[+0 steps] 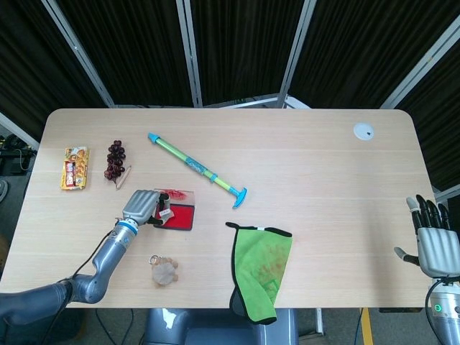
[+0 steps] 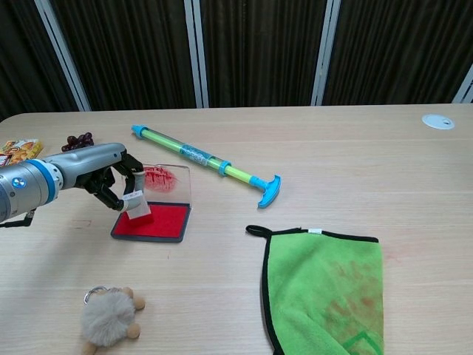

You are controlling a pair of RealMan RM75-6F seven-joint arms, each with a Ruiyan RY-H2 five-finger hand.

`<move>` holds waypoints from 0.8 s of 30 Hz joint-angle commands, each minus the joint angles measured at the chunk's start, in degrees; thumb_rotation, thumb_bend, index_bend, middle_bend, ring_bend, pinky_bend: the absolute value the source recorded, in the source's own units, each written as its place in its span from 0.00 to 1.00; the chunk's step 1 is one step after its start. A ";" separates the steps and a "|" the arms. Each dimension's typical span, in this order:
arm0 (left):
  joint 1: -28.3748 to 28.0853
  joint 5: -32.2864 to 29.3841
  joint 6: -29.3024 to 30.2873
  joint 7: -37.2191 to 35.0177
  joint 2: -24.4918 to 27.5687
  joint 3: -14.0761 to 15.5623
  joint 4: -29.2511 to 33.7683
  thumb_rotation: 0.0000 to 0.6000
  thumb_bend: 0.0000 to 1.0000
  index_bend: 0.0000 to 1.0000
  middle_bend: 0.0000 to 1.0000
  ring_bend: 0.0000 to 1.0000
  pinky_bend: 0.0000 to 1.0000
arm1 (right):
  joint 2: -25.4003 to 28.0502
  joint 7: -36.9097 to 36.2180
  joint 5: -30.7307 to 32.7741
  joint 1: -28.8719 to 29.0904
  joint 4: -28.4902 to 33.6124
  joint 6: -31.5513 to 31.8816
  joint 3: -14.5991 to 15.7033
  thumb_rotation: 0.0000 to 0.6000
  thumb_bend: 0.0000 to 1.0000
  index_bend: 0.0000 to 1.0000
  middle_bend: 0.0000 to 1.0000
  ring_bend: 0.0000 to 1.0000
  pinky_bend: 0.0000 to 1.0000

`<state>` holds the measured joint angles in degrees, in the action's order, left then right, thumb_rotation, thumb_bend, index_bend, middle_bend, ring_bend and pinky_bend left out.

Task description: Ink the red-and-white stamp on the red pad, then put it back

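Note:
My left hand (image 2: pixel 100 171) (image 1: pixel 143 205) grips the red-and-white stamp (image 2: pixel 137 204) (image 1: pixel 166 214), whose red base presses down on the left part of the red ink pad (image 2: pixel 157 222) (image 1: pixel 181 216). The pad's clear lid (image 2: pixel 167 181) stands open behind it, smeared with red ink. My right hand (image 1: pixel 433 244) shows only in the head view, at the table's right edge; it is open with its fingers apart and holds nothing.
A green-and-blue pump tube (image 2: pixel 209 165) lies diagonally behind the pad. A green cloth (image 2: pixel 325 285) lies at the front right, a fluffy keychain (image 2: pixel 109 316) at the front left. Grapes (image 1: pixel 116 159) and a snack packet (image 1: pixel 75 167) lie far left, a white disc (image 1: pixel 363 131) far right.

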<state>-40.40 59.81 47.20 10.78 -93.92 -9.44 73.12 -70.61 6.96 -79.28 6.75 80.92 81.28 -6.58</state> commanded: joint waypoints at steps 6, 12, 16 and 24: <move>1.33 2.09 2.48 -2.00 6.63 -0.93 6.67 1.00 0.45 0.60 0.58 0.93 0.94 | 0.07 0.07 -0.41 -0.07 0.33 0.27 0.19 1.00 0.00 0.00 0.00 0.00 0.00; 2.52 1.65 1.70 -2.75 10.75 0.20 8.13 1.00 0.45 0.60 0.58 0.93 0.94 | 0.17 0.31 -0.84 -0.18 0.83 0.57 0.44 1.00 0.00 0.00 0.00 0.00 0.00; 3.60 1.42 0.97 -3.95 11.36 1.57 6.10 1.00 0.45 0.60 0.58 0.93 0.94 | 0.30 0.41 -1.11 -0.26 1.19 0.82 0.55 1.00 0.00 0.00 0.00 0.00 0.00; 5.09 3.84 0.91 -7.73 10.37 3.07 0.80 1.00 0.45 0.60 0.58 0.93 0.94 | 0.37 0.77 -1.31 -0.28 1.67 0.93 0.65 1.00 0.00 0.00 0.00 0.00 0.00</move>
<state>-35.58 63.29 48.26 3.53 -83.27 -6.69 74.53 -70.23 7.74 -80.59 6.47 82.59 82.20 -5.92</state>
